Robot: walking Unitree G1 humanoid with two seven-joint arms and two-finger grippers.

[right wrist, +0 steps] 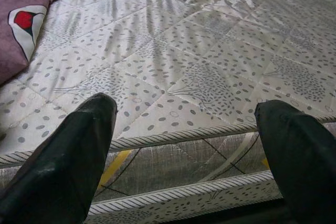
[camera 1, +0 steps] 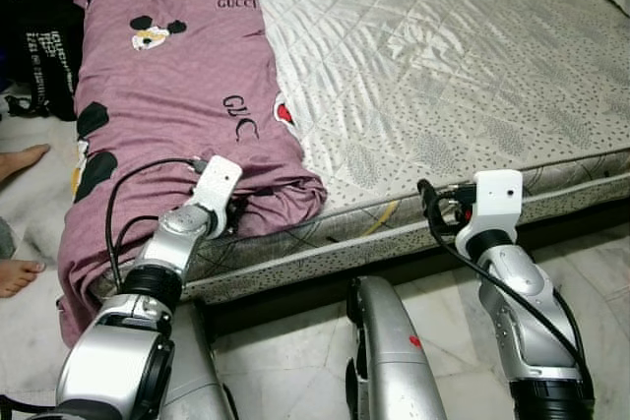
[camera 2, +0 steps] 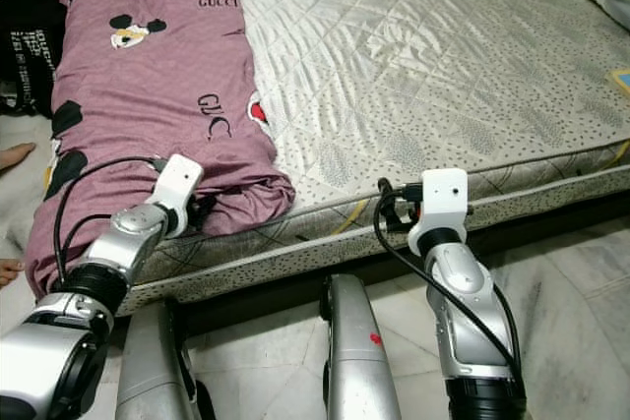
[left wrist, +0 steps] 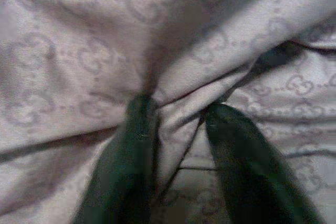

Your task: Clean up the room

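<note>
Mauve blanket (camera 1: 167,76) pinched in left gripper (left wrist: 176,124)

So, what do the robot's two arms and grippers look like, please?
Both arms are silver metal with black joint rings. Each wrist carries a white, boxy camera housing, and a black cable loops from it back along the forearm. The left gripper and the right gripper each have two long black fingers with rounded tips. A small red mark sits on the silver body part between the arms.
</note>
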